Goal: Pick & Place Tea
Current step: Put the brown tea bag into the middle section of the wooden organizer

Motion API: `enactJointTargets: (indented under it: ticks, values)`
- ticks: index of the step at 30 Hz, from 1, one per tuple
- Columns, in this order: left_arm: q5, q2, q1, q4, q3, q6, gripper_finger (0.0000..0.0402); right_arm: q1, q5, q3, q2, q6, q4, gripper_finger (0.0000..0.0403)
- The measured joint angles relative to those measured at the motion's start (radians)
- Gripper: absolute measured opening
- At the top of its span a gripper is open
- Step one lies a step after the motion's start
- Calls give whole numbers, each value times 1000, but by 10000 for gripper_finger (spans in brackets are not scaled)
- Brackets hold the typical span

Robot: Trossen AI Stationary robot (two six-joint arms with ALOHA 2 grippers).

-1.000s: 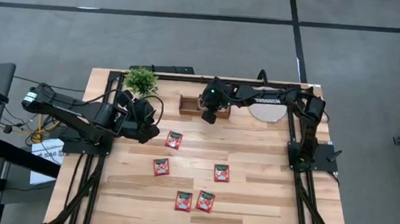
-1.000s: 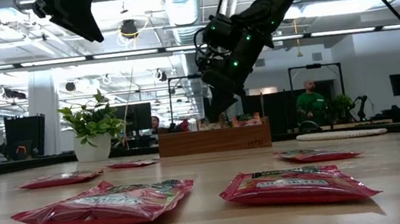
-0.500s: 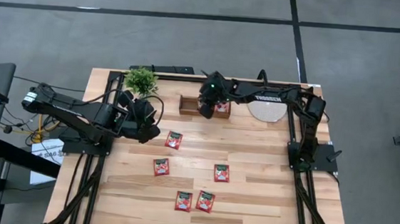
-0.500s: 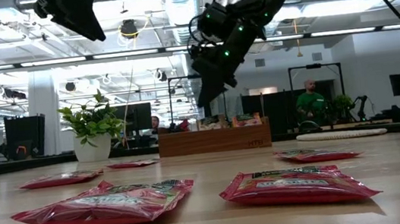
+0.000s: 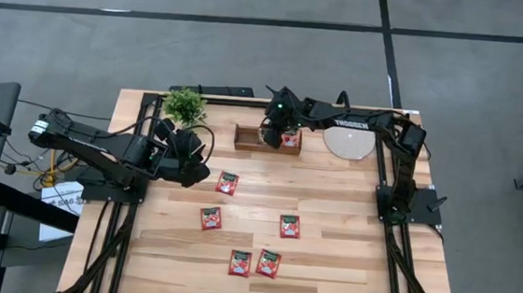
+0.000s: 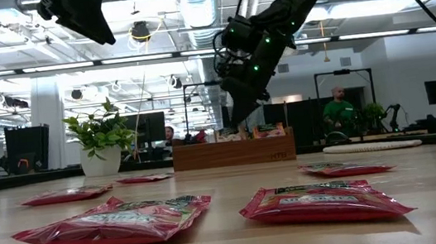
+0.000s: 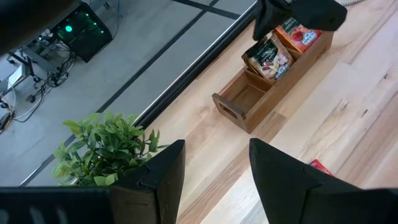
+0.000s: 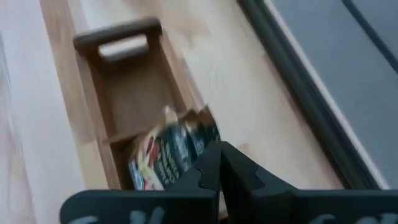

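Note:
A wooden box [image 5: 267, 138] with compartments stands at the table's far middle. It holds a red tea packet [image 7: 300, 34] and a dark tea packet [image 7: 268, 57]. My right gripper [image 5: 275, 132] hangs over the box, fingers pointing down, shut at the dark packet's [image 8: 175, 149] upper edge. Several red tea packets lie flat on the table, among them one [image 5: 228, 183] close to my left gripper [image 5: 196, 167]. That gripper waits open and empty [image 7: 214, 180] at the left, near the plant. My right gripper seems to pinch the dark packet's upper corner [image 8: 210, 132] between its two fingertips, coming from above. The fingers themselves hide the exact place of contact. The packet stands in the box's middle compartment, tilted, its lower part inside the box.
A potted plant [image 5: 184, 106] stands at the far left, next to the box. A round white plate [image 5: 349, 144] lies at the far right. Red packets [image 5: 290, 226] [image 5: 240, 263] are scattered over the table's middle and near part. People show in the room behind the table.
My right gripper has stayed over the box. It rose a little and shifted slightly to the left. Then it came back toward the right and down over the box's middle.

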Motion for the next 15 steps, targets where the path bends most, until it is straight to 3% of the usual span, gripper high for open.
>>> enactJointTargets:
  ticks: [15]
  values:
    - [0, 0, 0, 0, 0, 4, 172, 8, 21, -18, 0, 8, -19, 0]
